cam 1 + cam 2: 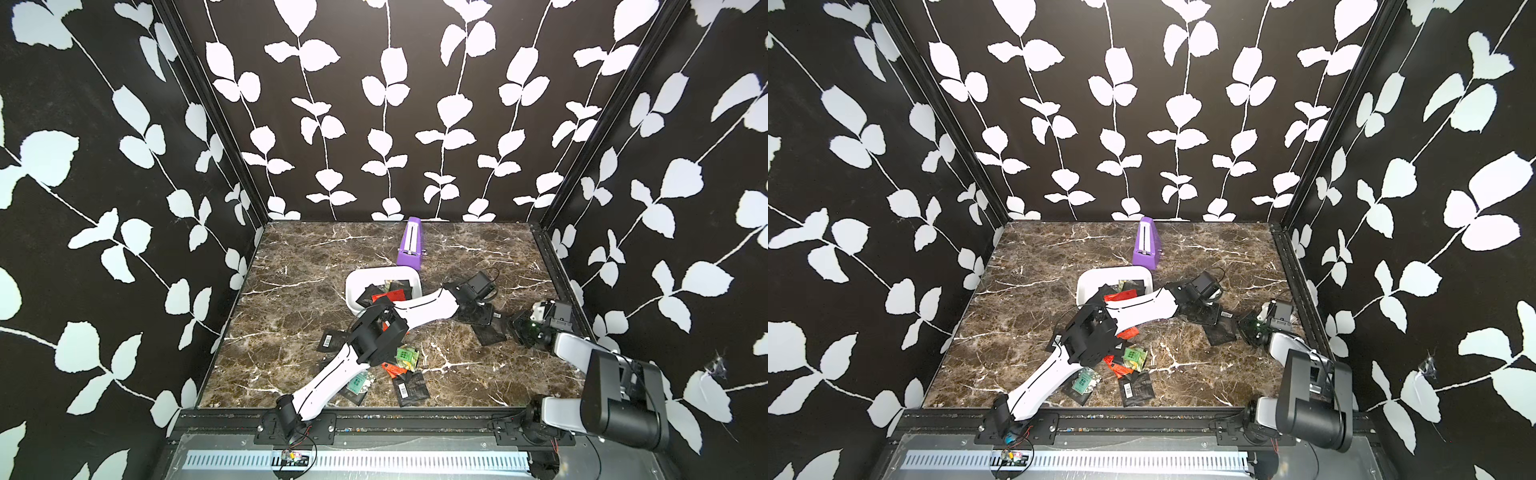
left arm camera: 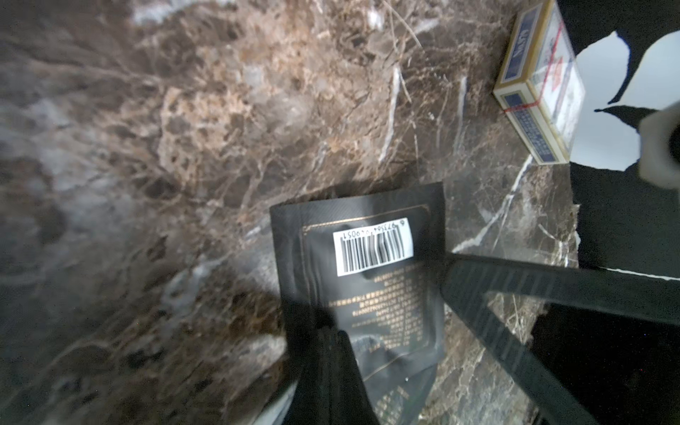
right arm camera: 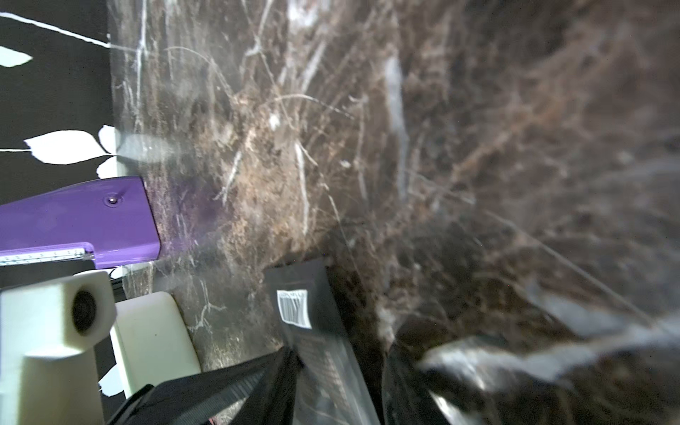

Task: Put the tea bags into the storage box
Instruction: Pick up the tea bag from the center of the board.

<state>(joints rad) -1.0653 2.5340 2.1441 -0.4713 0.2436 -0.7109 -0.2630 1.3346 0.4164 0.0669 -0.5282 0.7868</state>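
Observation:
In the left wrist view my left gripper is open over a black tea bag with a white barcode label. My right gripper stands open round the same tea bag, one fingertip against its edge. In both top views the two grippers meet at the right of the table. The white storage box sits mid-table with red and black tea bags inside. Several more tea bags lie loose near the front, partly under the left arm.
A long purple box stands behind the storage box. A clear-wrapped card pack sits by the right wall. The barcoded black tea bag is between the two grippers. Black leaf-patterned walls enclose the table on three sides.

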